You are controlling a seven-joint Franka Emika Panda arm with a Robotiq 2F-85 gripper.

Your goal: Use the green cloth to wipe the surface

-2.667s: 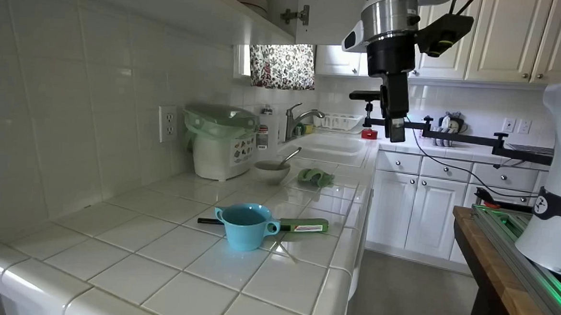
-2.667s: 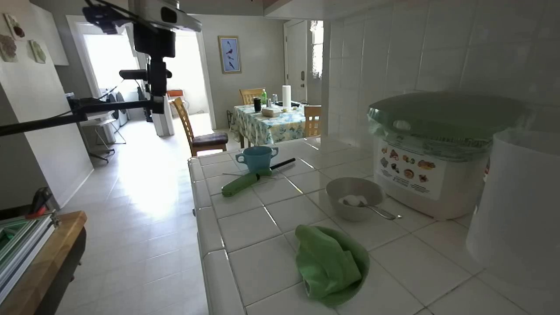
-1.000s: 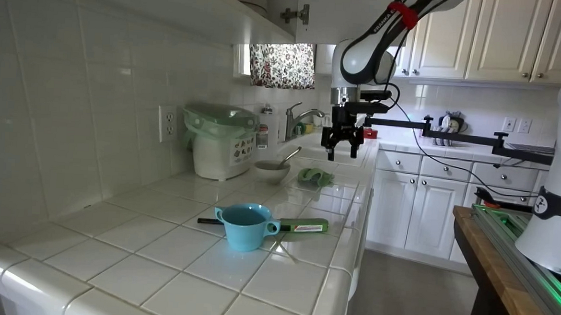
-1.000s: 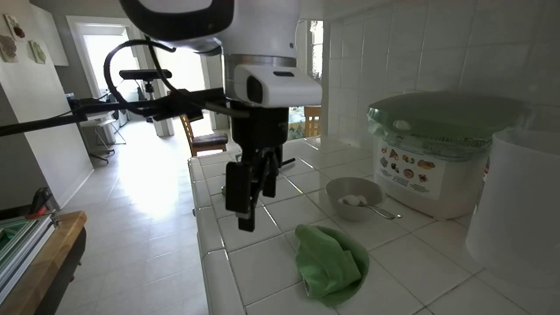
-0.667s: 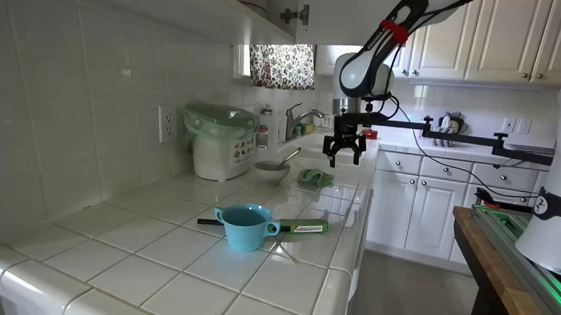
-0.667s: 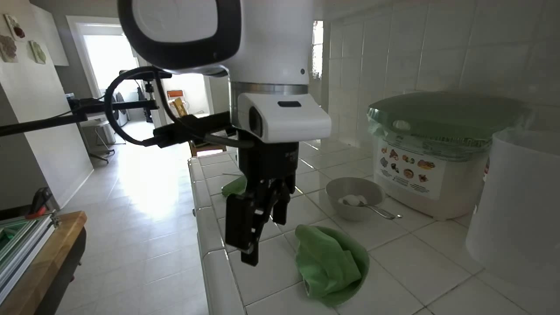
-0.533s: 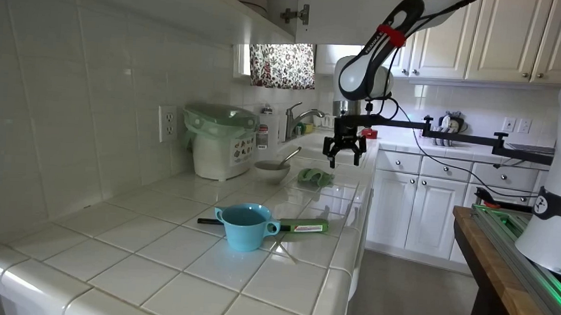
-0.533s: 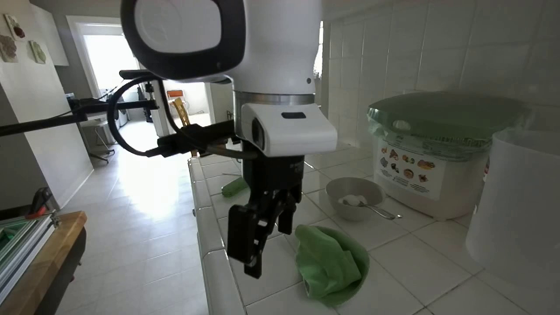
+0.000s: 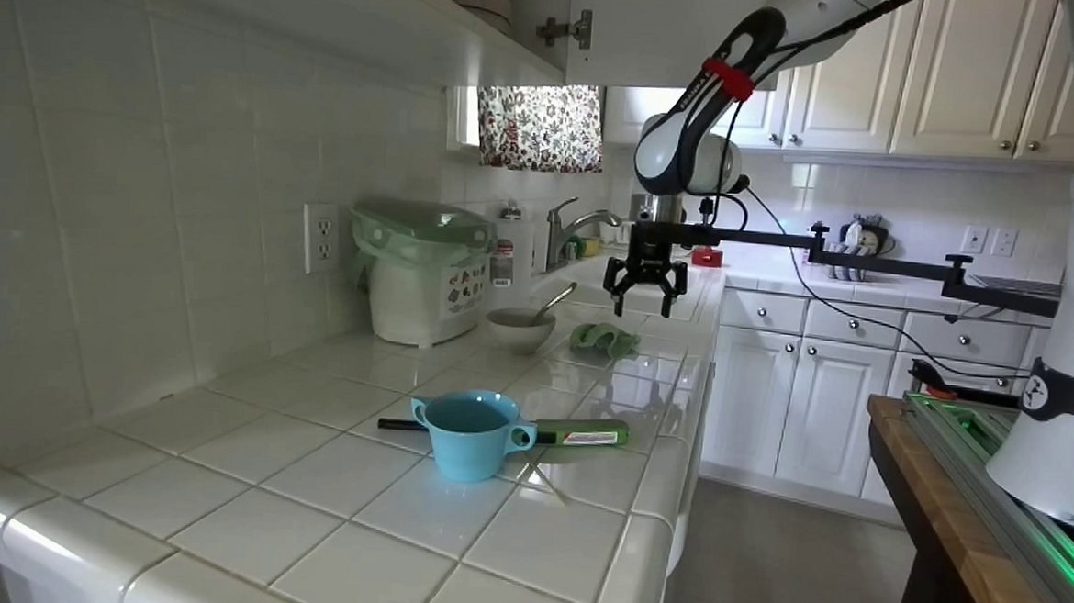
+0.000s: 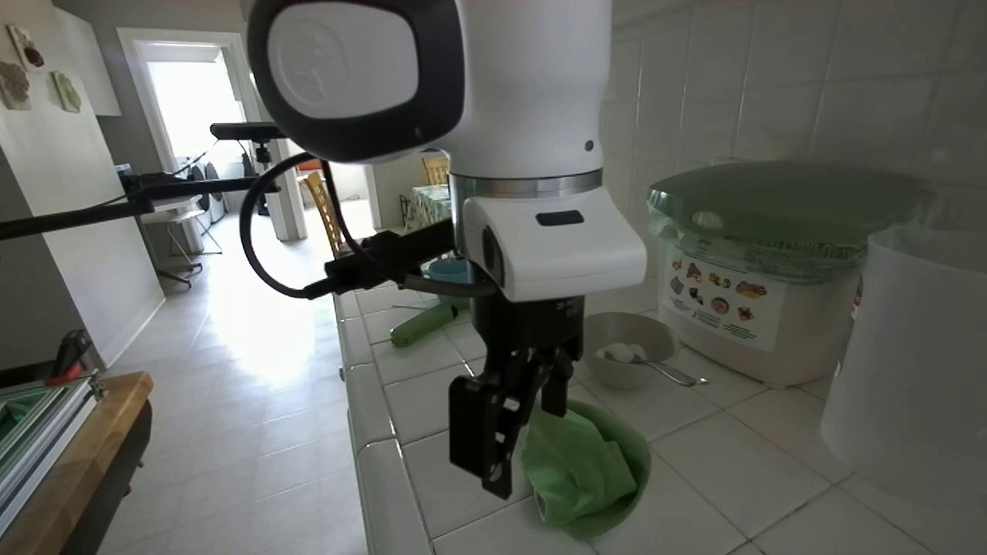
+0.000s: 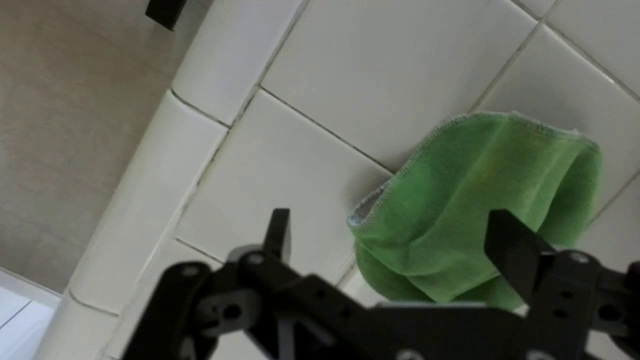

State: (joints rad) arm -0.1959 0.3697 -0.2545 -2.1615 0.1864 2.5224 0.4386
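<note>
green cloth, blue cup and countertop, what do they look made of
Green cloth: soft matte fabric, perhaps microfiber; it folds and has a stitched edge.
Blue cup: probably plastic, smooth, evenly coloured.
Countertop: likely glazed ceramic tile, glossy, with reflections and grout lines.

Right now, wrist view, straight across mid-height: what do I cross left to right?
Floor, rounded counter edge, white tile, green cloth, white tile again. Left out: the open gripper, lower in the picture and partly overlapping the cloth.

The tool [image 9: 642,309] — fingers [image 9: 619,302] apart — hangs near the green cloth [image 9: 618,340].
</note>
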